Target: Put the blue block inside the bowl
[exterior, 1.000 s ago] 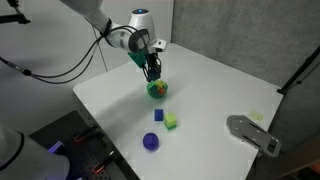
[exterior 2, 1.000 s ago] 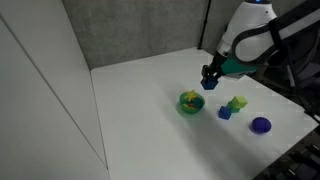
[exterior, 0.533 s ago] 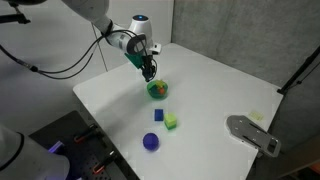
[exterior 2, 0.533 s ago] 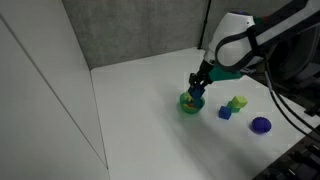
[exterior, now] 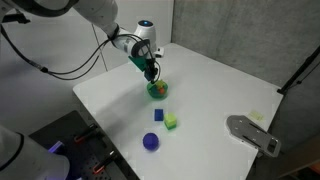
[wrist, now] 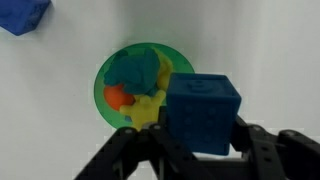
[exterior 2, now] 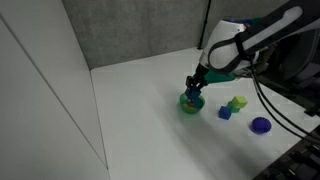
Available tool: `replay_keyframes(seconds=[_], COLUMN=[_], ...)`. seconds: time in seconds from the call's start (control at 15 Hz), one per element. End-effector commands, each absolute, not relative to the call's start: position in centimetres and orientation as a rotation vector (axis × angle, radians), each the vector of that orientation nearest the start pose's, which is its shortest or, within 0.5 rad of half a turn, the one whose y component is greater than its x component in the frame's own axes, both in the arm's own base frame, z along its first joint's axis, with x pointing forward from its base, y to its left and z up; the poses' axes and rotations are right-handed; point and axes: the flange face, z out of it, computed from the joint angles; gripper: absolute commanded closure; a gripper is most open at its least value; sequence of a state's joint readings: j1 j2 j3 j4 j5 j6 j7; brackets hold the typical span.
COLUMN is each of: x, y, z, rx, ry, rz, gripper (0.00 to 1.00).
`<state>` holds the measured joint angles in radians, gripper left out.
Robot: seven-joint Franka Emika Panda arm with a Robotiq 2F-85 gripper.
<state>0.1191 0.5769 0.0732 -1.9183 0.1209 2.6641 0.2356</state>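
Observation:
My gripper (wrist: 200, 135) is shut on the blue block (wrist: 203, 105), a dark blue cube held between both fingers. It hangs just above the near rim of the small green bowl (wrist: 104, 82), which holds teal, yellow and orange pieces. In both exterior views the gripper (exterior: 151, 72) (exterior 2: 196, 87) is right over the bowl (exterior: 157, 90) (exterior 2: 189, 103) on the white table. The block is clearly visible in the second.
A second dark blue cube (exterior: 157, 115) (exterior 2: 225, 112) lies next to a light green cube (exterior: 171, 122) (exterior 2: 238, 102). A round blue-violet piece (exterior: 151, 141) (exterior 2: 260, 125) lies nearer the table edge. A grey device (exterior: 252, 132) sits at another edge.
My gripper has moved with the blue block from beside the bowl to right over it and a little lower. The things on the table have not moved.

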Motion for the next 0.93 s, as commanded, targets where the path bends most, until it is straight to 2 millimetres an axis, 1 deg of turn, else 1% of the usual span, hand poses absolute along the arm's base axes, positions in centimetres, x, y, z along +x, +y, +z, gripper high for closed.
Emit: replay_keyframes(seconds=[0.0,0.47,0.87], x=[63.3,63.4,64.1], y=[11.7,11.8,11.6], z=[20.5,17.2,15.7], rx=[-2.997,-3.018,-3.001], ry=[0.233,0.155,0.09], rz=[-0.218,-0.248,-0.345], gripper=[0.69,0.69,0.69])
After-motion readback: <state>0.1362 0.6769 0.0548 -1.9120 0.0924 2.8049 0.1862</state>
